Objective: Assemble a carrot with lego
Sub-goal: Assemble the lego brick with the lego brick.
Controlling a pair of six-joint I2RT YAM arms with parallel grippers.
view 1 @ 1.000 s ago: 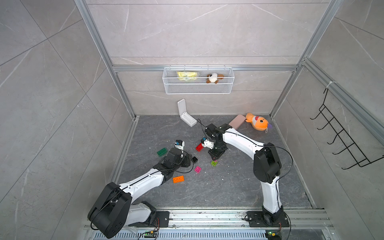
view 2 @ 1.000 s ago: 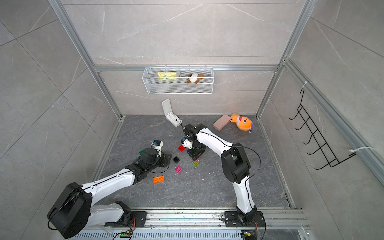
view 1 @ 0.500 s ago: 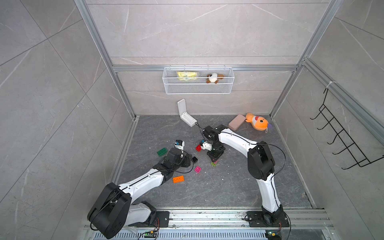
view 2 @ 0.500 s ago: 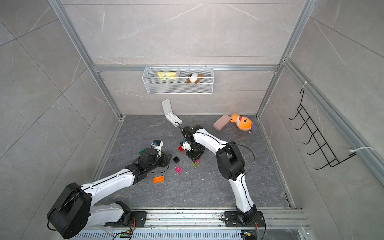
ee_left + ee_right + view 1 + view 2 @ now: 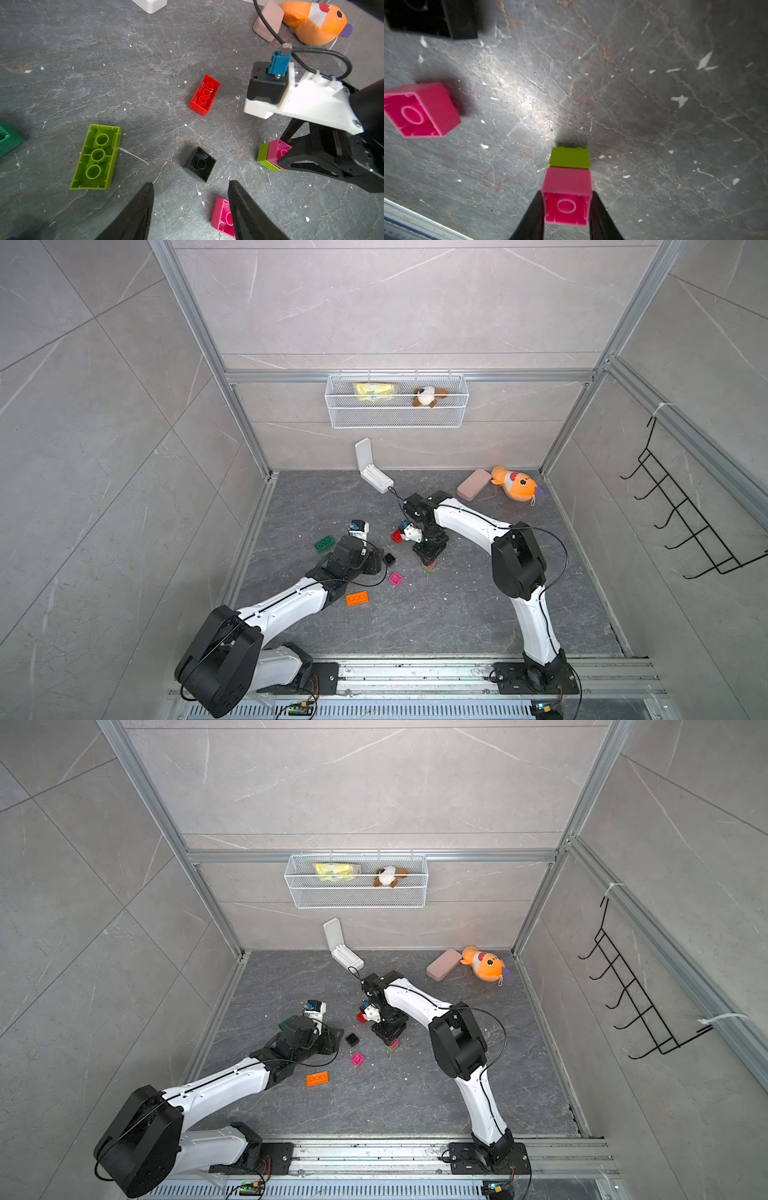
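Observation:
The carrot stands as a short stack (image 5: 568, 178), a pink square brick on a lime one, lime end down on the floor. My right gripper (image 5: 566, 194) is shut on the pink brick; both top views show it over the stack (image 5: 429, 566) (image 5: 392, 1045). My left gripper (image 5: 191, 184) is open and empty, low over the floor just short of a black lego brick (image 5: 201, 164). A loose pink brick (image 5: 221, 218) lies partly behind one left finger. Red (image 5: 204, 94), lime oblong (image 5: 96, 156), dark green (image 5: 324, 543) and orange (image 5: 357, 598) bricks lie loose.
A white hinged case (image 5: 374, 477), a pink case (image 5: 473, 484) and an orange plush fish (image 5: 513, 483) lie along the back wall. A wire basket (image 5: 397, 418) hangs on that wall and a black hook rack (image 5: 681, 510) on the right wall.
The right arm's elbow has swung left while its gripper stays at the pink and lime stack. The left arm and the loose bricks have not moved.

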